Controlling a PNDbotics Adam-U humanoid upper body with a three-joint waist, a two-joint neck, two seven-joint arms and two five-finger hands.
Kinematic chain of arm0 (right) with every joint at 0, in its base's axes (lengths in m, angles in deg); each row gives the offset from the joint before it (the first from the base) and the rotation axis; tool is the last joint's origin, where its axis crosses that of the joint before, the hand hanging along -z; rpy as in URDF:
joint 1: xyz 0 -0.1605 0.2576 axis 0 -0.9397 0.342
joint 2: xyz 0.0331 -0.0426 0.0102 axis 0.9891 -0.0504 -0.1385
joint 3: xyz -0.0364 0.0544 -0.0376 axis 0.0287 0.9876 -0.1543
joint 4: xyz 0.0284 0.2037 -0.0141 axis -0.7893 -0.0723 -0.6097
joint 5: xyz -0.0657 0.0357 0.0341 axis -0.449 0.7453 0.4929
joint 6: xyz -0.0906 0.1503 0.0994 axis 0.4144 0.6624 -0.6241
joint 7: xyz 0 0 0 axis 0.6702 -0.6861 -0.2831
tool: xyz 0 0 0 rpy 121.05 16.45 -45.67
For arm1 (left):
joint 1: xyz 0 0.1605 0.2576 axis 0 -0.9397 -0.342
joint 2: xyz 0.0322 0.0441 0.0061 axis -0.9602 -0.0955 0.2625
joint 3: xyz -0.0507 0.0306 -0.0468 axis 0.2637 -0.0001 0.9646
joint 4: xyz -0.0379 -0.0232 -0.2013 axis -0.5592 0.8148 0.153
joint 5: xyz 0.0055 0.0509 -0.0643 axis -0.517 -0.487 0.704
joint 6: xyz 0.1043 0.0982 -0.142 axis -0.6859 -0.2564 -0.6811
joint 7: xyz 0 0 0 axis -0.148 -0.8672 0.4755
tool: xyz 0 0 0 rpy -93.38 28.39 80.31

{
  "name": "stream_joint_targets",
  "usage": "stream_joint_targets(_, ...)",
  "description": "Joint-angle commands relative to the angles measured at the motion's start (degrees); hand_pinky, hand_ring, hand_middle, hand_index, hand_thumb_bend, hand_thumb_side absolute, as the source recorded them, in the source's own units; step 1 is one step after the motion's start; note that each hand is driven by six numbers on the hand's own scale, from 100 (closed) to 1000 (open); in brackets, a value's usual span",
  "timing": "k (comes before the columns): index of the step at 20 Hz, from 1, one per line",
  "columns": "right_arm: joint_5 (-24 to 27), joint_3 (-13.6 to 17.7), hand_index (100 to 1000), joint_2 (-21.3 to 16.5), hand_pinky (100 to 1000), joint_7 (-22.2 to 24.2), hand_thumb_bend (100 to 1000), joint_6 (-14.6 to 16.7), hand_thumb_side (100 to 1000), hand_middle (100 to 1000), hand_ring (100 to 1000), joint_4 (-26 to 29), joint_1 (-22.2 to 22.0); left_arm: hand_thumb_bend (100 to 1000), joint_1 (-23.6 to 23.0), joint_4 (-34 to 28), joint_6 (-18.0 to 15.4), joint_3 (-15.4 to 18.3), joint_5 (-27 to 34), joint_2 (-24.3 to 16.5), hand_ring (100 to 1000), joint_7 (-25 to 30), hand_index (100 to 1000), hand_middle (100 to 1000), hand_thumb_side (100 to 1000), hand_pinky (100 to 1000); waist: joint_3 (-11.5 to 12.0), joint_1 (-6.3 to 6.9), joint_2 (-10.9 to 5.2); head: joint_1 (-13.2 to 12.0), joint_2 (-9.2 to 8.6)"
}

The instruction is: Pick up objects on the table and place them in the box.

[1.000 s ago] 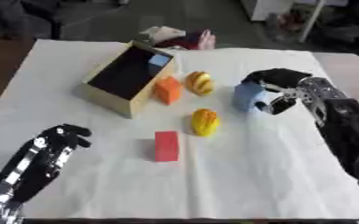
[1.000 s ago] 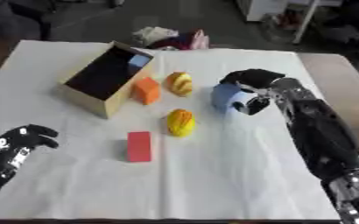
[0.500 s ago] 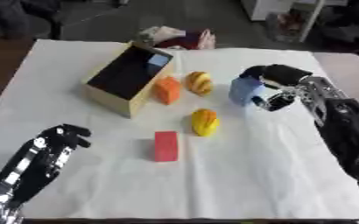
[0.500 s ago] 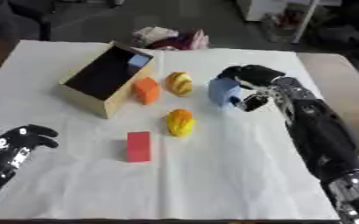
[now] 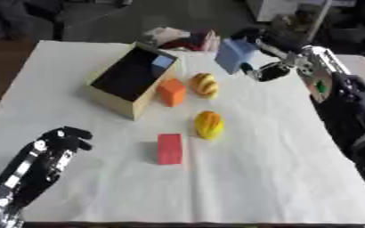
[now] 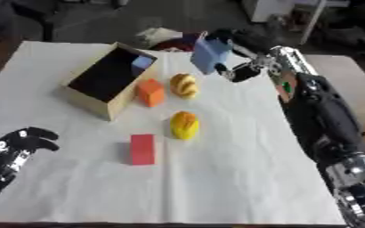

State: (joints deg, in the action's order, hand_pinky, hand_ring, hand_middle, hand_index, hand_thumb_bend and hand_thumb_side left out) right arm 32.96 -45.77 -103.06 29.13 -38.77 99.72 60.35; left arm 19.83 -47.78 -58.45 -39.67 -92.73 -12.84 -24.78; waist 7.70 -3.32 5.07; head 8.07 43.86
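My right hand [image 5: 267, 53] holds a blue block [image 5: 234, 54] lifted above the table, to the right of the box's far end, fingers curled round it. The tan open box [image 5: 132, 79] lies tilted at the table's back left, with a blue piece [image 5: 163, 62] inside at its far end. An orange block [image 5: 172, 92] leans against the box's right side. Beside it sits a yellow-orange striped thing [image 5: 205, 84]. A second yellow one [image 5: 209, 124] lies nearer the middle, and a red block [image 5: 169, 148] lies in front of it. My left hand [image 5: 49, 149] rests at the lower left, fingers curled, holding nothing.
White cloth [image 5: 263, 178] covers the table. A pile of pink and white things [image 5: 184, 39] lies at the far edge behind the box. Dark floor and furniture stand beyond the table.
My right hand has lifted the blue block off the table and carried it up and leftward toward the box. The left hand has stayed put.
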Motion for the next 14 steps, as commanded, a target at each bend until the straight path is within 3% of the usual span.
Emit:
stream_joint_targets(1,1.0,0.72,690,1.26,830,1.45,100,-0.68,100,447,728,0.18,3.05,100,0.7,-0.89,-0.11,-0.33,0.27,-0.17,660,0.35,744,673,748,824,0.3,0.46,-0.73,0.57,0.26)
stream_joint_targets(5,-1.51,0.91,708,5.3,834,2.3,100,-1.28,100,464,737,-1.51,5.88,100,0.97,-1.06,-0.14,-0.67,0.54,0.19,660,0.71,744,673,746,824,1.35,1.16,-0.52,1.51,0.26)
stream_joint_targets(14,-11.49,-0.82,803,13.54,851,2.67,100,1.01,100,551,784,-1.92,8.53,100,1.73,-1.23,-0.15,-1.64,0.89,0.77,660,1.74,744,673,751,824,3.18,1.78,0.28,3.5,0.26)
